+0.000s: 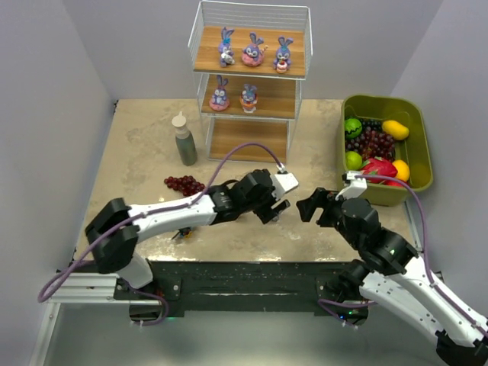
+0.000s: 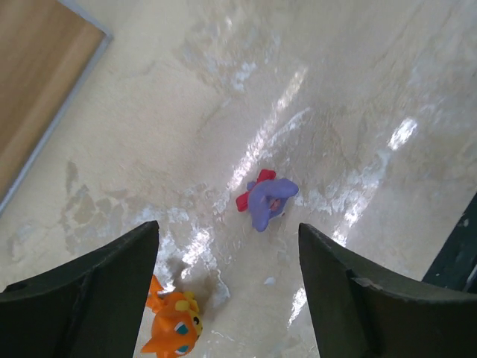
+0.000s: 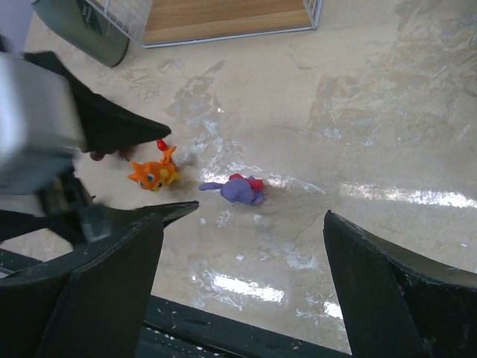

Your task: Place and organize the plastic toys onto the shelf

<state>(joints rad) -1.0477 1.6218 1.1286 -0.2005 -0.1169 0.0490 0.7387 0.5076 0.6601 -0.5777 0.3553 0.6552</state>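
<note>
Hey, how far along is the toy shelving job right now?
Done: five bunnies stand on the shelf, three on the top board, two on the middle. In hand: nothing; the left gripper and right gripper both hang open above the table. To do: the orange creature and a toppled purple toy lie on the table.

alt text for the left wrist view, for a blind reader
A purple toy with a red part lies on the glossy beige table, ahead of the fingers of the open left gripper. An orange creature toy sits beside one finger; a wooden shelf board shows at top left.
</note>
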